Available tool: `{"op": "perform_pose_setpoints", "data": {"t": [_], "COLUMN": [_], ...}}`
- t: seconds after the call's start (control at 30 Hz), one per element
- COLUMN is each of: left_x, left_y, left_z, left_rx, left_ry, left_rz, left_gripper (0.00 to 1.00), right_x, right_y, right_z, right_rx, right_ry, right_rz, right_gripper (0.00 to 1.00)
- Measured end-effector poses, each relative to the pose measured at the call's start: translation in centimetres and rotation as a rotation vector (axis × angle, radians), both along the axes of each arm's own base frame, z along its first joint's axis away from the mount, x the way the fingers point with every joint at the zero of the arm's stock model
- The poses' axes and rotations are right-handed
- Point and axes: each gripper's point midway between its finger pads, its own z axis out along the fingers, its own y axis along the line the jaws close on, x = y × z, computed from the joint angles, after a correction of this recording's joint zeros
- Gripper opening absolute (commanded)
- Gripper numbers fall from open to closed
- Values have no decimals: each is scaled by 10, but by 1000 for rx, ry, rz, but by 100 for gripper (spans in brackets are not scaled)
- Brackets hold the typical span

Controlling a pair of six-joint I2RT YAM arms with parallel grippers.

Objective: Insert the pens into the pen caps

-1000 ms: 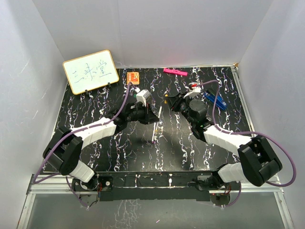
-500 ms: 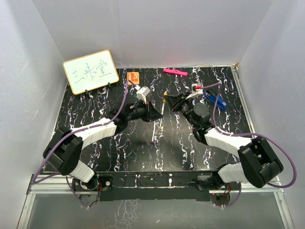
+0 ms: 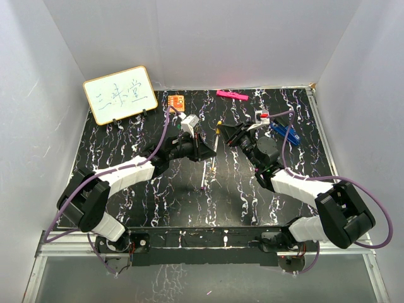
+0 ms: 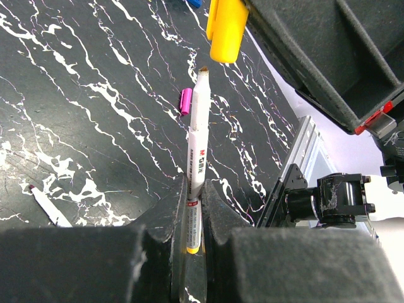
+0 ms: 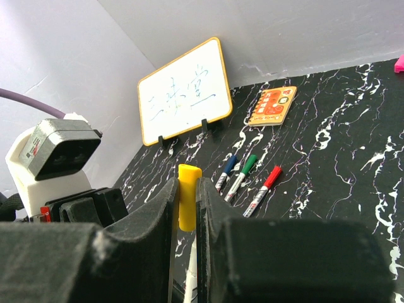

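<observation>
Pen (image 4: pixel 196 148): a thin white barrel with small printed lettering and a yellow band at its base, pinched near that base between the left gripper's (image 4: pixel 194 203) black, grainy fingers, which are closed tight on it. It stands almost upright in the wrist view, its bare tip raised. Just above the tip hangs the yellow cap (image 4: pixel 227 28), a stubby, smooth plastic tube. The tip sits close under the cap's open mouth, slightly to one side and not inside. The cap is clamped between the right gripper's (image 5: pixel 187 186) matte, foam-like fingers, and about half its length shows past them.

Beyond the pen, a purple cap (image 4: pixel 185 101) lies on the table (image 3: pixel 126 145), a glossy black surface veined with white like marble. A loose pen (image 4: pixel 47 205), white with a red tip, lies on the table off to the side.

Farther back, three capped pens (image 5: pixel 243 173) lie side by side, topped blue, green and red. Behind them a whiteboard (image 5: pixel 183 91) with a wooden frame and blue handwriting stands on black feet. An orange spiral-bound notebook lies beside it. From above, a pink bar (image 3: pixel 231 95) lies at the far edge, and a blue clip (image 3: pixel 284 131) lies by the right arm.
</observation>
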Motion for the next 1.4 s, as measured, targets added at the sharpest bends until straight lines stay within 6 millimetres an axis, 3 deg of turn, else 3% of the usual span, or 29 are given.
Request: {"op": "perform_pose_setpoints", "data": {"t": [0.93, 1.4], "left_x": [2, 2], "left_y": [1, 1], "left_z": [-2, -2], "left_rx": [12, 12], "left_ry": [-12, -11], "left_rz": [11, 10], "left_gripper": [0, 0], "right_x": [-1, 3], "right_y": [1, 3], "right_z": [-3, -18], "right_rx": [-8, -26], "right_ry": [8, 38], "right_rz": [7, 7], "right_gripper": [0, 0]}}
